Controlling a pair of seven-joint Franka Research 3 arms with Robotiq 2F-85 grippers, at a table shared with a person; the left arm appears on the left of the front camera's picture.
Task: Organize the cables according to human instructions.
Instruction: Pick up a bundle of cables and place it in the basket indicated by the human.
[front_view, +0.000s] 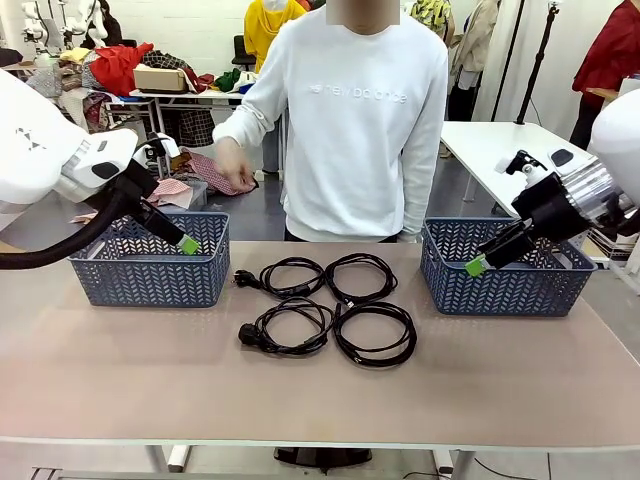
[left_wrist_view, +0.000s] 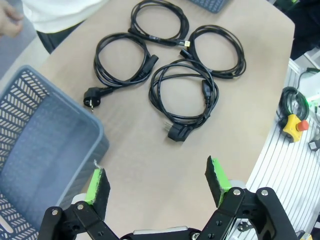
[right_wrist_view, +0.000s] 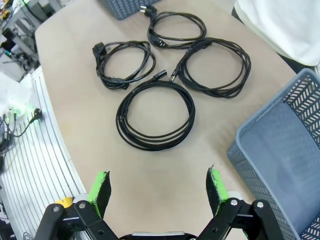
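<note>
Cables (right_wrist_view: 155, 143) look light and floppy, so pinching a coil's bundled strands probably beats grabbing a plug (left_wrist_view: 179, 131). Left gripper (left_wrist_view: 156, 175) and right gripper (right_wrist_view: 157, 179) both gape, empty.

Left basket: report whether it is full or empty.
Empty. The left wrist view shows the bare floor of the left basket, and all four cables lie coiled on the table outside it.

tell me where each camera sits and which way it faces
Front: on the robot's side of the table, facing across at the person; left tool and right tool at the sides.
Left wrist: on that wrist, looking down past its open tool at cables and left basket.
Right wrist: same, with right basket instead.
All share the cables.
</note>
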